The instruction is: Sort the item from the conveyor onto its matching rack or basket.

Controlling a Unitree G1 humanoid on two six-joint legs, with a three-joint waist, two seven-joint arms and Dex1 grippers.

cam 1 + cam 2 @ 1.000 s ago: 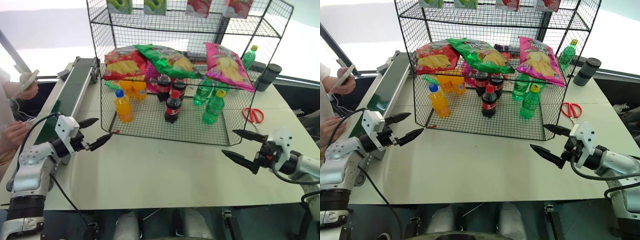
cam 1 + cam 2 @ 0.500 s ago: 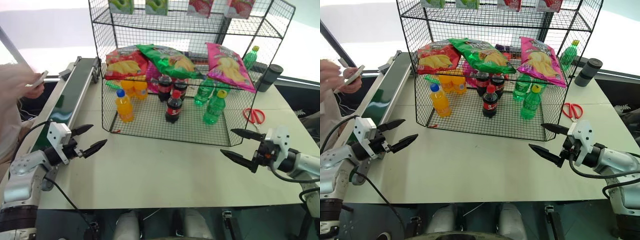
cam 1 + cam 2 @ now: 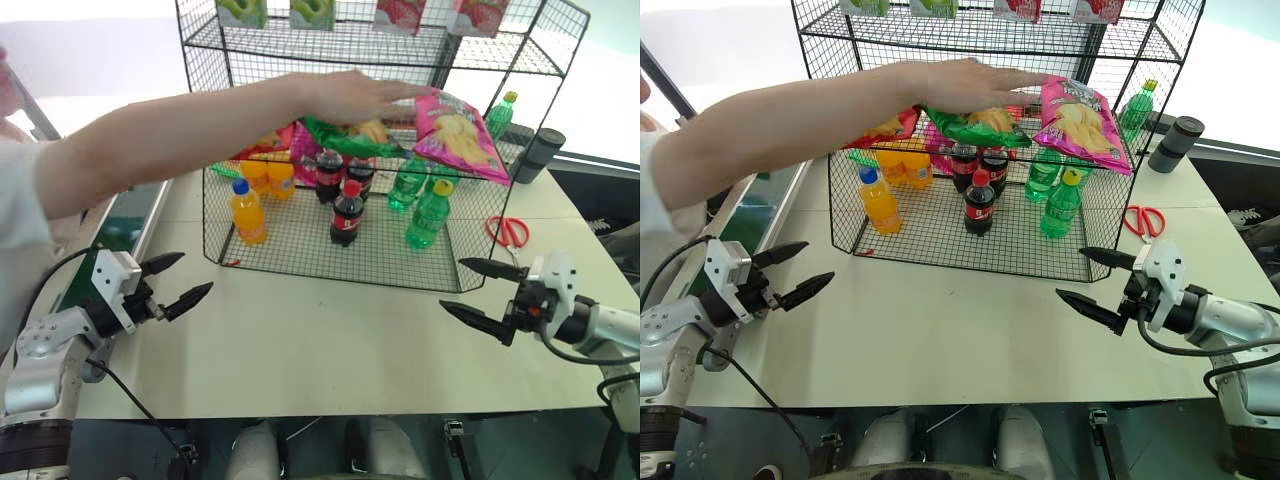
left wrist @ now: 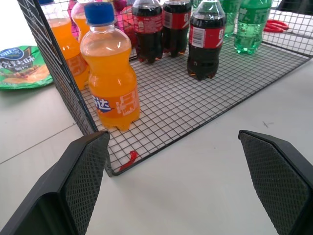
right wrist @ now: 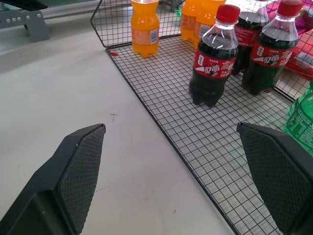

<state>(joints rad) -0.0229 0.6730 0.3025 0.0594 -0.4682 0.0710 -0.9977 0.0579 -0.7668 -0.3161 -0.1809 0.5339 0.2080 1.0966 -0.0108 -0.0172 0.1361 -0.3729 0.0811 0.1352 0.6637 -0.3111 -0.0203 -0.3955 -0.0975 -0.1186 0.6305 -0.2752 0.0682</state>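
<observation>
The item, a magenta-pink chip bag [image 3: 458, 132], lies tilted on the right of the middle tier of the black wire rack [image 3: 300, 242]. A person's arm [image 3: 200, 130] reaches across from the left, its hand [image 3: 350, 95] resting over the green chip bag [image 3: 345, 135] beside the pink one. The conveyor [image 3: 118, 232] runs along the table's left edge, mostly hidden by that arm. My left gripper [image 3: 195, 273] hovers open and empty near the rack's front left corner. Open and empty too, my right gripper [image 3: 452, 285] hangs off the front right corner.
Orange soda [image 4: 110, 88], cola [image 5: 213, 54] and green bottles [image 3: 427, 215] stand on the rack's bottom tier. The red chip bag [image 3: 250, 148] peeks from under the arm. Red scissors [image 3: 508, 230] and a dark cup [image 3: 538, 155] sit at the right. A green snack pack [image 4: 22, 68] lies left of the rack.
The person's arm has swung in from the left over the conveyor to the rack's middle tier. My left gripper has drifted slightly back. The right gripper has stayed put.
</observation>
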